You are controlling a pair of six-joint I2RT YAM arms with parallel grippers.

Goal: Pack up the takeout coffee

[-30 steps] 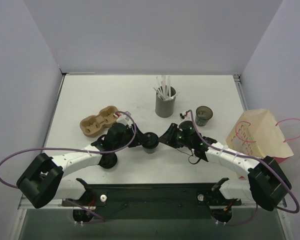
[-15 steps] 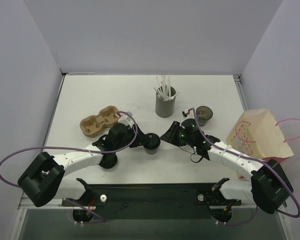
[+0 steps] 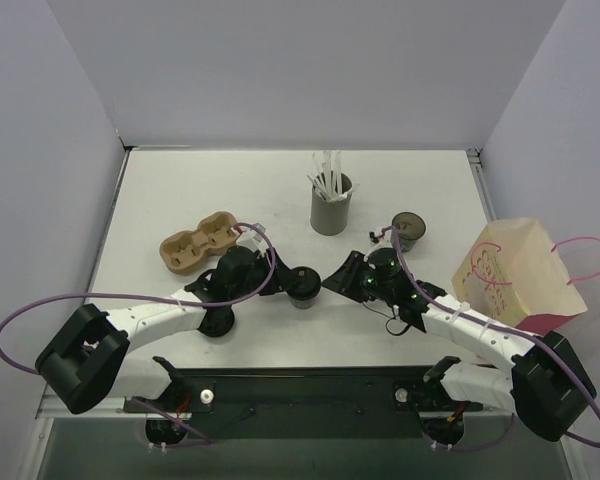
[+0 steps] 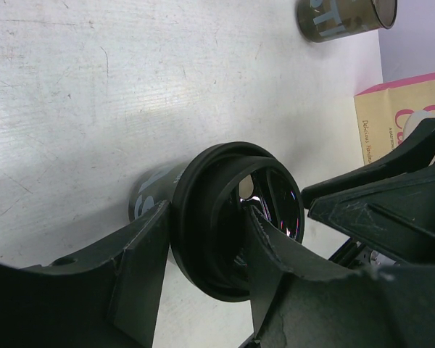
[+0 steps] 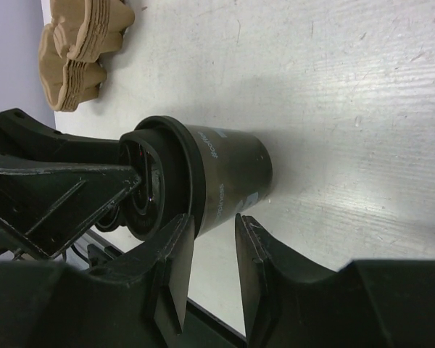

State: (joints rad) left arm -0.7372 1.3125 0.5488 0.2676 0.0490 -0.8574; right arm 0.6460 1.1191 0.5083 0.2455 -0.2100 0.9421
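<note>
Takeout coffee (image 3: 303, 285) stands upright near the middle of the table (image 3: 210, 190), a short dark cup with pale lettering on its side and a black lid (image 4: 225, 217) seated on its rim. The left gripper (image 4: 206, 254) reaches it from the left, its fingertips at the lid, the jaws held about half open, narrower than the cup. The right gripper (image 5: 214, 232) comes in from the opposite side with its jaws only a little apart and bare table showing between them. One fingertip sits right at the lid's edge (whether it touches I cannot tell), and nothing is clamped there.

The table top is white and matt, marked with fine scratches and grey scuffs in the wrist views. Plain pale walls (image 3: 280, 70) close it in at the back and on both sides, with a thin metal rail along the table's edges.

A second dark cup (image 3: 408, 230) stands open further right, well apart from the first. Behind the two cups is a grey holder (image 3: 331, 205) full of white straws. A brown pulp cup carrier (image 3: 197, 243) lies to the left, and a cream and pink paper bag (image 3: 520, 270) with pink cord handles is at the right edge.
</note>
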